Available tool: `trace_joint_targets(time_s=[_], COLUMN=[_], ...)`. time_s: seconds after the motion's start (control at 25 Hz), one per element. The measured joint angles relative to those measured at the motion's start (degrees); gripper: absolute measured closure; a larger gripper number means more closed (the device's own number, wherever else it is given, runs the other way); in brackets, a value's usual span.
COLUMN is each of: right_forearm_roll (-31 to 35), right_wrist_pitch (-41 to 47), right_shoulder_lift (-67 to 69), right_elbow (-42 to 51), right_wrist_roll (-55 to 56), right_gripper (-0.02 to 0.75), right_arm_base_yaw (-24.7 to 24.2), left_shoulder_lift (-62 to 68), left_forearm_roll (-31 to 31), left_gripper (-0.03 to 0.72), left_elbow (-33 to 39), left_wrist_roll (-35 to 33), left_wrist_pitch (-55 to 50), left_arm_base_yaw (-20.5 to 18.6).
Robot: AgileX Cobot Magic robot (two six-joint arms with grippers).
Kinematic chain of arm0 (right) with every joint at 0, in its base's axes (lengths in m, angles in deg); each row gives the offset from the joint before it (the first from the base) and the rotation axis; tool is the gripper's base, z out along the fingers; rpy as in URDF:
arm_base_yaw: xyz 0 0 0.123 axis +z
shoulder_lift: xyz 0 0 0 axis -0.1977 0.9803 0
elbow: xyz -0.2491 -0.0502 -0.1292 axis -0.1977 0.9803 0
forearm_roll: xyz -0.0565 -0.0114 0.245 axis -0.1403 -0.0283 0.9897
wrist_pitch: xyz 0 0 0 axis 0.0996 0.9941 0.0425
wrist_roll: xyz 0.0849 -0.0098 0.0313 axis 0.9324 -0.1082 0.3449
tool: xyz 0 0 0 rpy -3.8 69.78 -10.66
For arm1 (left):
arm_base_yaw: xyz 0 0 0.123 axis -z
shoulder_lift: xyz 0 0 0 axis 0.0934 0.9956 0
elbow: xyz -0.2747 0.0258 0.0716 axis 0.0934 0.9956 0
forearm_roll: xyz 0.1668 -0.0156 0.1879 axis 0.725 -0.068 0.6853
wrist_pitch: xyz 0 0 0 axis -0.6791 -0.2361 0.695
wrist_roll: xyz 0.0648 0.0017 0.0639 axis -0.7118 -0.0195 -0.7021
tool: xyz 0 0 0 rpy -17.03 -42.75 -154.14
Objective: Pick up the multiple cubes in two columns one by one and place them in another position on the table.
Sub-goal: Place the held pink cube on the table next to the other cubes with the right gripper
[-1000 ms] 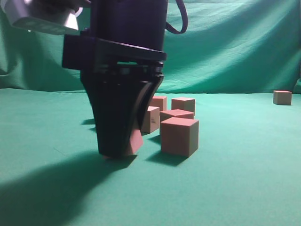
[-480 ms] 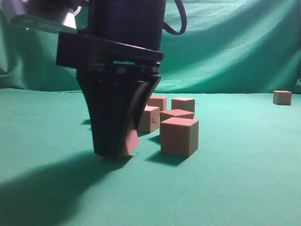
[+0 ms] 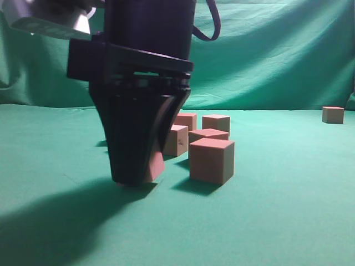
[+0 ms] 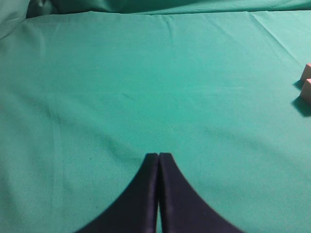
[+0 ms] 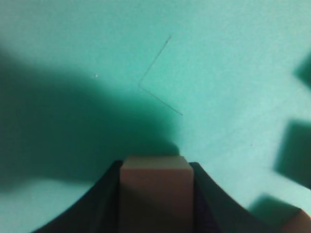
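My right gripper (image 3: 136, 176) reaches down in the left-centre of the exterior view, shut on one reddish-pink cube (image 3: 155, 168) held at or just above the green table (image 3: 277, 221). The right wrist view shows that cube (image 5: 154, 194) filling the gap between the black fingers of the right gripper (image 5: 154, 165). Several more cubes stand clustered just to its right, the nearest (image 3: 211, 160) in front, others (image 3: 208, 134) (image 3: 216, 122) behind. My left gripper (image 4: 158, 155) is shut and empty over bare cloth, with two cubes (image 4: 306, 73) (image 4: 306, 91) at that view's right edge.
A lone cube (image 3: 333, 114) sits far back on the right. A wrinkled green backdrop (image 3: 266, 55) hangs behind the table. A thin crease mark (image 5: 155, 87) shows on the cloth ahead of the held cube. Another cube's corner (image 5: 296, 221) shows at the right wrist view's lower right.
The right gripper with its cube shifted slightly to the left a second ago and has stayed still since. The other cubes have not moved.
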Motion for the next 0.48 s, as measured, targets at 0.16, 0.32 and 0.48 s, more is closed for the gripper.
trace_joint_targets(time_s=[0.16,0.32,0.48], right_forearm_roll=[0.00,0.04,0.17], right_wrist_pitch=[0.11,0.22,0.22], right_shoulder_lift=[0.00,0.00,0.00], right_elbow=[0.00,0.00,0.00], right_wrist_roll=[0.00,0.00,0.00], right_gripper=[0.337,0.204,0.194], right_arm_base_yaw=[0.00,0.00,0.00], left_shoulder_lift=[0.00,0.00,0.00], left_forearm_roll=[0.00,0.00,0.00], left_gripper=[0.688,0.688,0.688], left_elbow=[0.00,0.00,0.00], left_wrist_roll=[0.00,0.00,0.00], left_wrist_pitch=[0.00,0.00,0.00], left_arm_base_yaw=[0.00,0.00,0.00])
